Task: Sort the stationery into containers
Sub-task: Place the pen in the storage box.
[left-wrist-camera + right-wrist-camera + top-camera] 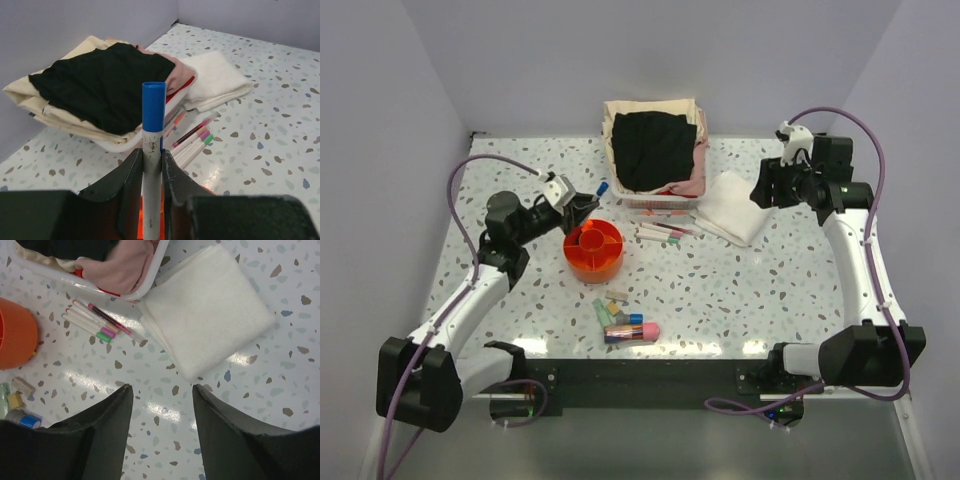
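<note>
The left pincer [152, 165] is pinching a white blue-capped pen [153, 107] by its barrel, both fingers [131, 182] pressing against it while the cap is sticking up above them. In the left wrist view orange is showing just beneath the pen. In the top view this pincer is hanging at the far-left rim of the round orange tray [588, 262], which is sitting on the speckled worktop [760, 290] left of its middle. The right pincer [162, 390] is hanging with its fingers spread wide and nothing between them. It is hovering over the right part of the worktop, near the folded white cloth [205, 310] that is lying toward the far right. A white basket [620, 190] of dark and pink clothes [653, 148] is standing at the middle of the far edge, with the cloth just beside it on the right. Several thin pens [665, 232] with coloured caps are lying side by side between the basket and the tray, just in front of the basket. A cluster of small pieces [617, 297], including a green tube [602, 311] and a pink eraser [648, 328], is lying close to the near edge, left of its middle and just in front of the tray.
</note>
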Robot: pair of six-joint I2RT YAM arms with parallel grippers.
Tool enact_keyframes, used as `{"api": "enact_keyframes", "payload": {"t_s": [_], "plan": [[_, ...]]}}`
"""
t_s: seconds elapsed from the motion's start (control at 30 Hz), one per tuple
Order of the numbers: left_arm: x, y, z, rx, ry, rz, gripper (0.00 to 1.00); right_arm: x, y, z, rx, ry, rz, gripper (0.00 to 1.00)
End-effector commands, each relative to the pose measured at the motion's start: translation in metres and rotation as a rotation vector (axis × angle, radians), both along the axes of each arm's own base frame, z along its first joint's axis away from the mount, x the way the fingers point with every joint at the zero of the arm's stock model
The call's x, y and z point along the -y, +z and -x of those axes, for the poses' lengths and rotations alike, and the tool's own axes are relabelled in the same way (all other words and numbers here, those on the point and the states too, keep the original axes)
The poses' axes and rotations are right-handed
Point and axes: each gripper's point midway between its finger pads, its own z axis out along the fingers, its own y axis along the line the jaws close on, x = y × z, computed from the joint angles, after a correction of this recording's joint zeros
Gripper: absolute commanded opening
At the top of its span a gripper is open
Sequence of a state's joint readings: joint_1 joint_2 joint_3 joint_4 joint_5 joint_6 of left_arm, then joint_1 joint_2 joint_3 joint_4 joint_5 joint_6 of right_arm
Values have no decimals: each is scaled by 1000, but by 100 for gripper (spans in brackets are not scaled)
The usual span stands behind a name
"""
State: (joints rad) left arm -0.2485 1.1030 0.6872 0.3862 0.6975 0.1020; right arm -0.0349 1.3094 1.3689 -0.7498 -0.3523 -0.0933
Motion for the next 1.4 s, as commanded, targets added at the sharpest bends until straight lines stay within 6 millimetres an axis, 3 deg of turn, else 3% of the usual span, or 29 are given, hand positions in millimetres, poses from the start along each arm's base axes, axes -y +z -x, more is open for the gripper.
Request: {"api": "enact_keyframes", "payload": {"t_s": [0.0, 0.13, 0.57, 0.67, 0.83, 0.93, 1.03, 1.27, 1.37], "plan": [[-30, 19, -12, 82, 91, 62, 0, 8, 12, 1, 15, -10, 44, 55], [-44, -6, -19, 24, 113, 49, 0, 8, 7, 0, 2, -7, 47, 55], [-47, -79, -23, -113, 133, 45, 0, 9, -6, 3, -41, 8, 61, 55], [-49, -86, -22, -128, 138, 42, 0, 9, -9, 1, -44, 6, 61, 55], [-52, -88, -25, -144, 157, 32, 10, 8, -15, 1, -52, 4, 56, 55], [-55, -90, -27, -151, 175, 30, 26, 9, -16, 0, -53, 3, 56, 55], [-60, -85, -31, -131, 197, 21, 34, 9, -15, -1, -51, 4, 57, 55], [-65, -56, -35, -85, 209, 25, 42, 8, -16, -2, -50, 8, 53, 55], [-62, -23, -34, -10, 189, 42, 47, 7, -16, -1, -46, 9, 46, 55]]}}
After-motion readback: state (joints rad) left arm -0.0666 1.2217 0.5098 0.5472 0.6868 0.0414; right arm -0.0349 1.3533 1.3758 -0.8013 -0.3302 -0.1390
